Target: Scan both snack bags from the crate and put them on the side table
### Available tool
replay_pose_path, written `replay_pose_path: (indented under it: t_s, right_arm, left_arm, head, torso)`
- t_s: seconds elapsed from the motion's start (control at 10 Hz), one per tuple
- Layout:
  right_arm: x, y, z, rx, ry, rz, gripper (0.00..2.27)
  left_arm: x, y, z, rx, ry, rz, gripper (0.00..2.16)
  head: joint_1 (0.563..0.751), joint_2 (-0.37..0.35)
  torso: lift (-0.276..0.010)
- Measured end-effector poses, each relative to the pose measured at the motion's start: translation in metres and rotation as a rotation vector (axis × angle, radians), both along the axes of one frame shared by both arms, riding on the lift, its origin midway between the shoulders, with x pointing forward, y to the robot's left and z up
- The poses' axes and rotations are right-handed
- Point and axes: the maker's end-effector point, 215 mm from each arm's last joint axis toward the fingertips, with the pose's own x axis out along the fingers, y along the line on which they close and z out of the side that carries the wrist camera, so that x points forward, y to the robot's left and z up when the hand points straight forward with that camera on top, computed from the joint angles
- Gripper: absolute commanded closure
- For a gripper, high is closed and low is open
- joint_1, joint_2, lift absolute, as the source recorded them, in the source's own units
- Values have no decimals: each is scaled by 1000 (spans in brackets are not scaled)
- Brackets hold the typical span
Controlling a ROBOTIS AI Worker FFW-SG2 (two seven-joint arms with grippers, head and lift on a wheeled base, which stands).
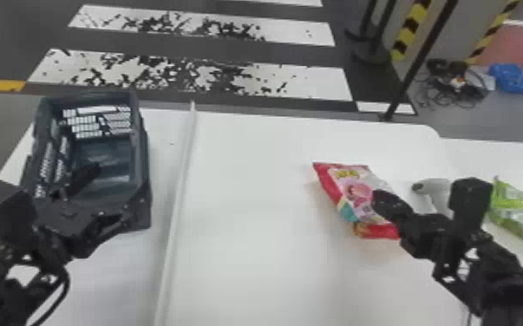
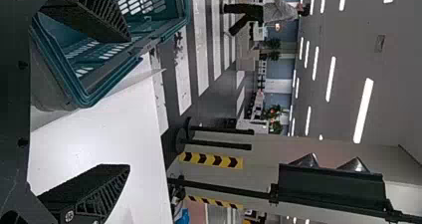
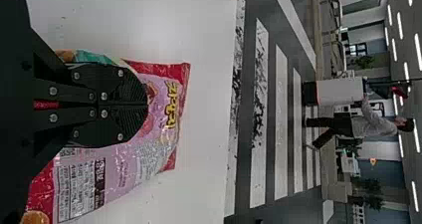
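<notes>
The right end effector (image 3: 147, 104), the nearer one, has its fingers together over the red snack bag (image 1: 351, 186), whose long axis slants toward the head view's upper left.

The red snack bag (image 3: 124, 167) bears yellow lettering (image 3: 170, 104) and blocks of small print (image 3: 74, 184).

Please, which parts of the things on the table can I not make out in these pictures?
Green bag: right end, cut off by the head view's right edge.
Scanner: partly behind the right arm, head view.
Red bag: a middle part, behind the right gripper, right wrist view.
Crate: near end, partly behind the left gripper, head view.
</notes>
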Motion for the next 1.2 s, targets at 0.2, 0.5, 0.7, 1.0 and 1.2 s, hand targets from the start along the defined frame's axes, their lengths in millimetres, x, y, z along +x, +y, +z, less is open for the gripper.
replay_pose_path:
  t_s: [0.2, 0.5, 0.7, 1.0, 1.2]
  right_arm:
    - [10, 16, -3, 12, 14, 55, 2253]
    - [25, 59, -29, -7, 87, 146, 2253]
    - [32, 74, -49, -25, 129, 176, 2253]
    - [46, 77, -66, -33, 164, 180, 2253]
    - [43, 78, -68, -32, 170, 182, 2253]
  left_arm:
    - [0, -1, 0, -1, 0, -1, 97]
    - [0, -1, 1, -1, -1, -1, 97]
    - [-1, 1, 1, 3, -1, 0, 97]
    - [-2, 2, 3, 4, -2, 0, 97]
    - [-2, 3, 4, 7, -3, 1, 97]
  head:
    - [695, -91]
    - [695, -31]
    - [695, -12]
    - [695, -3]
    - [695, 0]
  torso:
    - [-87]
    - [-87]
    - [-87]
    - [-87]
    - [-87]
